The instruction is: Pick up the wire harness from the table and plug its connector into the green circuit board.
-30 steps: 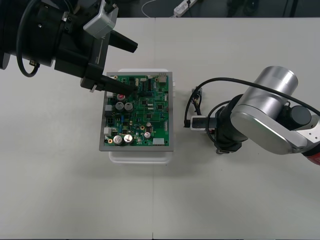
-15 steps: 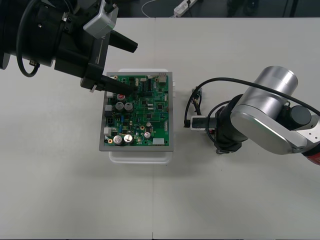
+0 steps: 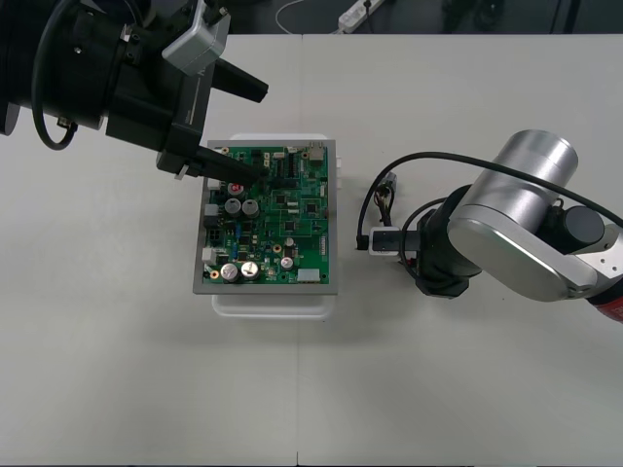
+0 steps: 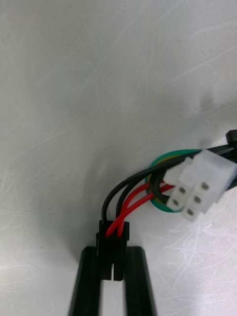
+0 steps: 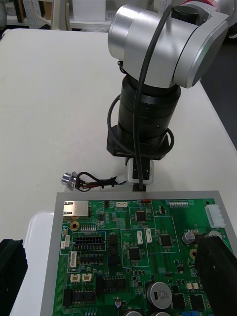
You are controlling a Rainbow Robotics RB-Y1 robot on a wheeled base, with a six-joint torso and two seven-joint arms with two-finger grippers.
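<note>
The green circuit board (image 3: 268, 219) sits on its white base (image 3: 273, 300) at mid-table. My left gripper (image 3: 263, 134) hovers open over the board's far left corner, its fingers (image 5: 216, 264) wide apart. To the right of the board lies the wire harness (image 3: 385, 195). My right gripper (image 4: 112, 261) is down on the table beside it and is shut on the small black plug (image 4: 112, 241), from which red and black wires (image 4: 129, 200) curve up. A white connector (image 4: 197, 186) lies on the wires. The round metal socket (image 5: 69, 179) rests near the board's edge.
The right arm's silver link (image 3: 521, 219) hangs over the table to the right of the harness. A black cable (image 3: 428, 158) loops from that arm above the harness. Bare table lies in front of the board and to its left.
My right gripper has closed on the black plug. The harness wires have shifted slightly, and the right wrist has stayed in place. The left arm has not moved.
</note>
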